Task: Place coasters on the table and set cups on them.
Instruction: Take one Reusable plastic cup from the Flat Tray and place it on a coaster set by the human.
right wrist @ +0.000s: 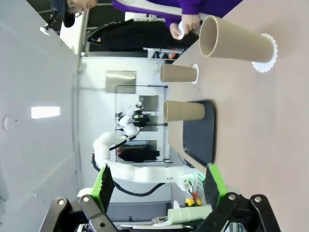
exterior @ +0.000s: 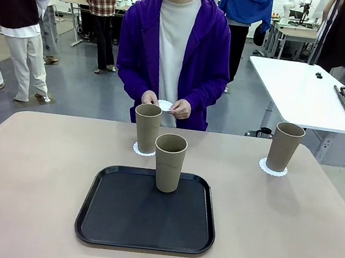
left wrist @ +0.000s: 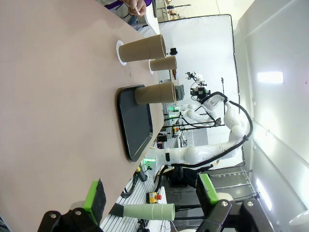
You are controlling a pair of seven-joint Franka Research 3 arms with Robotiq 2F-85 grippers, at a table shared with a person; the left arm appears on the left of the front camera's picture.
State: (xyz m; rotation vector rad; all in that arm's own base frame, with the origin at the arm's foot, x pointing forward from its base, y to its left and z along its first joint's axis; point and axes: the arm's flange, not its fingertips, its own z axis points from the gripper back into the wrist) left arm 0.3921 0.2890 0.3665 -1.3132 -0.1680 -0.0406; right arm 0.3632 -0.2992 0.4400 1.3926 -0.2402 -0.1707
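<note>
Two cups [exterior: 147, 127] on coasters [exterior: 272, 170], third cup [exterior: 169, 163] parked on the tray [exterior: 105, 224], likely waiting: the person's hands [exterior: 181, 110] at the far side hold the last coaster [exterior: 164, 105]; left gripper [left wrist: 150, 193] and right gripper [right wrist: 158, 183] wide apart, empty

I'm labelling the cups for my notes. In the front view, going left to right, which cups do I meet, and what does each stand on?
left cup on the left coaster → middle cup on the black tray → right cup on the right coaster
</note>
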